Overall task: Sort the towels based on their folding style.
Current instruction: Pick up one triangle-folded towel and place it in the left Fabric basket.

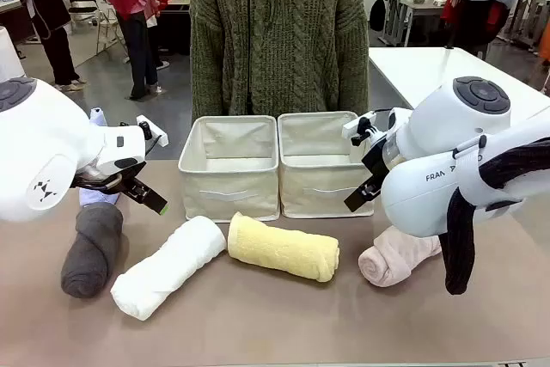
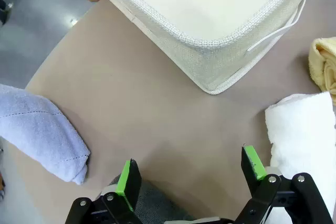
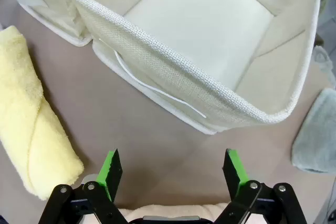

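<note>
Resting on smooth taupe workshop tabletop [image 1: 258, 324]: fluffy rolled pale yellow terry towel [image 1: 282, 248]; hovering above it: left gripper [image 2: 190, 169], right gripper [image 3: 172, 167], fingers apart.

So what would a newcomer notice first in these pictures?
Four rolled towels lie in a row on the table: the dark grey towel, white towel, pale yellow towel and pink towel. Behind them the beige left bin and right bin stand side by side, a person in a green sweater beyond. The left tool hangs open over the dark grey towel, the right tool over the pink towel.
</note>
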Controlling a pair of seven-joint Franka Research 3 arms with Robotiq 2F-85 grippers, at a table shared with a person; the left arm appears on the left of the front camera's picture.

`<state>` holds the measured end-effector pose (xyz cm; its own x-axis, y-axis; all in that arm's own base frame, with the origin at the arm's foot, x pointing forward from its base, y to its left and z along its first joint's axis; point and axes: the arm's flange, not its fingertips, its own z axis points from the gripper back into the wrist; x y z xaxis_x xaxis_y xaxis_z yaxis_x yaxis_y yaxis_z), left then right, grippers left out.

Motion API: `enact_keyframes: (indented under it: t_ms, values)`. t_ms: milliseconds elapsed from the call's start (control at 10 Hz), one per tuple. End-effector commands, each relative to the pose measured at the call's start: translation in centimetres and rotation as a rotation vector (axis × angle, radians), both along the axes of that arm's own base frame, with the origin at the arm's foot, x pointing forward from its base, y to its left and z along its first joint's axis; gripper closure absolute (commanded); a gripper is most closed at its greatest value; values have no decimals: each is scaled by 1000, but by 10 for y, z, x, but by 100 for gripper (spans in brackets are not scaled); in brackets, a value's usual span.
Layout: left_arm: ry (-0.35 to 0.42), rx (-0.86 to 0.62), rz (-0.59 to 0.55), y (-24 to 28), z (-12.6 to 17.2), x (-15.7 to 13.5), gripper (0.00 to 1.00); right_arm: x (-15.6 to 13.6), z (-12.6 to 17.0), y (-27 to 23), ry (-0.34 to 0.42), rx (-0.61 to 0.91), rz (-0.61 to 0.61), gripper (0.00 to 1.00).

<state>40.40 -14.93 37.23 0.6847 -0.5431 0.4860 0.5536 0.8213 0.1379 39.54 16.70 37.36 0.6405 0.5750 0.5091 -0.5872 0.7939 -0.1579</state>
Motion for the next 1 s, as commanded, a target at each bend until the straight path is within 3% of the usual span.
enact_keyframes:
  t_ms: [0,900]
  values:
    - [-1,0,0,0,0,0,0,0,0,0,0,0,0,0]
    - [-1,0,0,0,0,0,0,0,0,0,0,0,0,0]
